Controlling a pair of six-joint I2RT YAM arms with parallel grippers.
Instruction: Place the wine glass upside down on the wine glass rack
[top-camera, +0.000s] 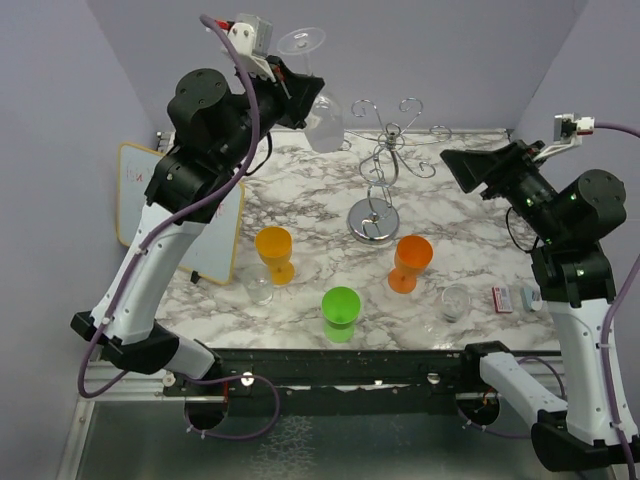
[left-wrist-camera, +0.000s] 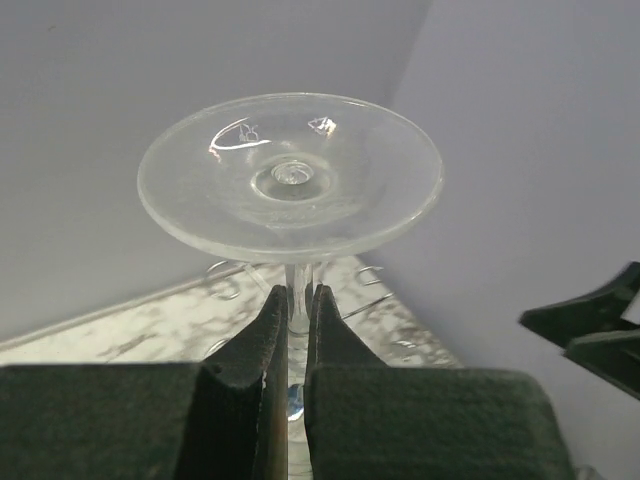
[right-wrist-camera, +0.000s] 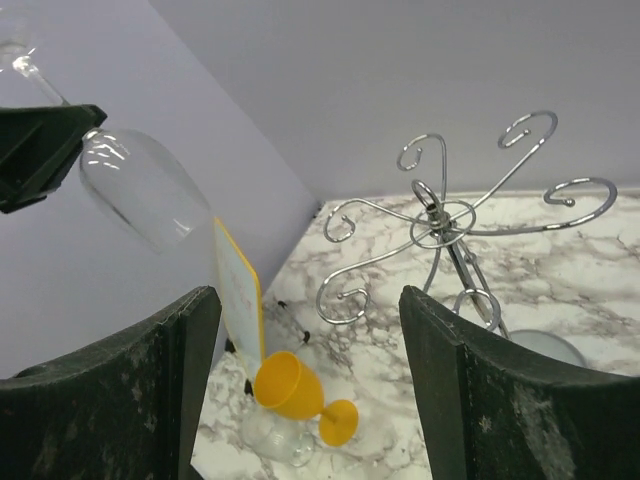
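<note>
My left gripper is shut on the stem of a clear wine glass, held upside down high over the table's back left; its round foot points up and its bowl hangs down. The chrome wine glass rack stands at back centre, to the right of the glass, with curled arms and a round mirrored base. The glass is apart from the rack. My right gripper is open and empty, right of the rack and facing it.
On the marble table stand a yellow goblet, a green goblet, an orange goblet and two small clear glasses. A whiteboard leans at the left. Small cards lie at the right.
</note>
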